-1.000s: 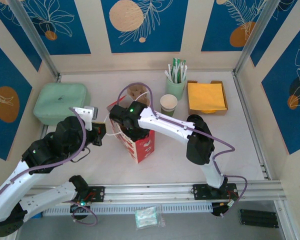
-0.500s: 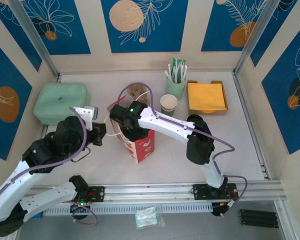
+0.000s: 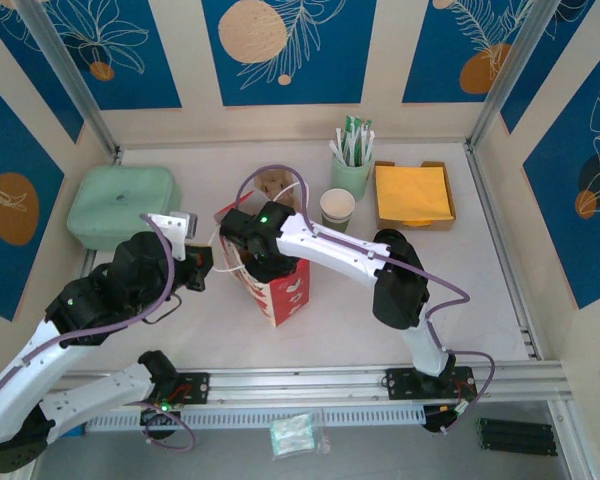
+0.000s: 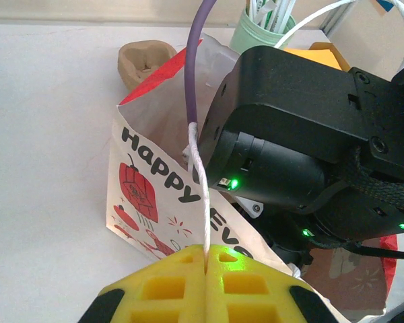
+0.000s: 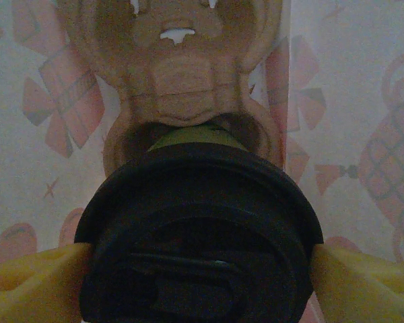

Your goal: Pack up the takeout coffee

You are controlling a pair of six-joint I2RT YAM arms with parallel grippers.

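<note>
The takeout coffee [image 5: 198, 229], its black lid on, sits low inside the red and white paper bag [image 3: 282, 288] in a brown cardboard carrier [image 5: 182, 74]. My right gripper [image 5: 198, 262] reaches down into the bag and is open. Its yellow fingers [image 5: 27, 282] stand spread on either side of the lid, close to the rim. My left gripper [image 4: 207, 254] is shut on the bag's white string handle [image 4: 200, 195] and holds it out to the left of the bag [image 4: 155, 182]. In the top view the left gripper [image 3: 202, 268] is beside the bag's left edge.
An open white and green paper cup [image 3: 337, 208] stands behind the bag, next to the mint tumbler of sticks [image 3: 351, 172]. A tray of yellow napkins [image 3: 414, 194] is at the back right and a mint-green box [image 3: 120, 205] at the back left. A brown cardboard piece [image 4: 146, 59] lies behind the bag.
</note>
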